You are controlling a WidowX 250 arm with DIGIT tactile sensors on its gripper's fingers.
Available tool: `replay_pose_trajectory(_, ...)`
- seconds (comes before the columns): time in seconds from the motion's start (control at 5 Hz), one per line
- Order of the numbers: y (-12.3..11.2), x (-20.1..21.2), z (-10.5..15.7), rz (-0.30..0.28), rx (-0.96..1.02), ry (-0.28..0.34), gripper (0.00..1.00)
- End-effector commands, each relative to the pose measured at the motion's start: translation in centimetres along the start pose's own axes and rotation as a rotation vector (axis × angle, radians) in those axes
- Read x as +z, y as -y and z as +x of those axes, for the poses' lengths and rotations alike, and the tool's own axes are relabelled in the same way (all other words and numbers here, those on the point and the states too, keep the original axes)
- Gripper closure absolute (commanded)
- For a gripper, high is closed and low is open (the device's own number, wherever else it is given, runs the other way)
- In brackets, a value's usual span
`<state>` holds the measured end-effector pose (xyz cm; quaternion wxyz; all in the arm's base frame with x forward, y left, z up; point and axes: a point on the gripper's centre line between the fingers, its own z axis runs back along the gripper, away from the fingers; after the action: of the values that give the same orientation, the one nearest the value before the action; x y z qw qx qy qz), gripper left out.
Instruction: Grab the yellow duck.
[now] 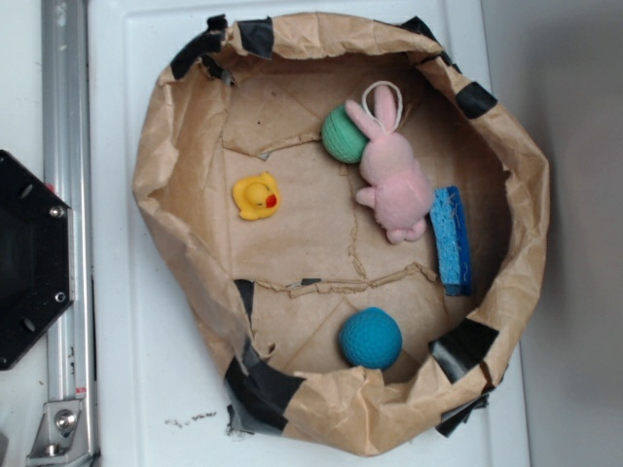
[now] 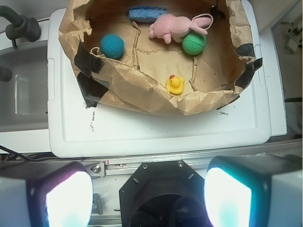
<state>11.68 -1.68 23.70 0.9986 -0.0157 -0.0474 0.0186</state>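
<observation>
The yellow duck (image 1: 257,196) (image 2: 175,84), small with a red-orange beak, sits on the brown paper floor of a paper-lined bin (image 1: 185,243) (image 2: 142,94), near its left wall in the exterior view. In the wrist view my gripper (image 2: 147,198) is open: two glowing pads (image 2: 68,201) stand wide apart at the bottom, with nothing between them. It hangs high above the robot's black base (image 2: 163,189), well short of the bin and the duck. The gripper does not show in the exterior view.
In the bin lie a pink plush bunny (image 1: 394,175) (image 2: 170,27), a green ball (image 1: 343,134) (image 2: 194,43), a teal ball (image 1: 370,338) (image 2: 112,46) and a blue sponge (image 1: 452,239) (image 2: 147,13). The bin stands on a white table (image 1: 146,389); a metal rail (image 1: 68,146) and the black base (image 1: 29,258) lie at its left.
</observation>
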Motion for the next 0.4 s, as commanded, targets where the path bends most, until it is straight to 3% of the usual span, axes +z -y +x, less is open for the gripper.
replay_pose_trajectory(0.0, 0.0, 0.0, 0.0, 0.000, 0.000, 0.000, 0.00)
replay_pose_trajectory(0.2, -1.2, -1.4, 4.9, -0.005, 0.015, -0.050, 0.00)
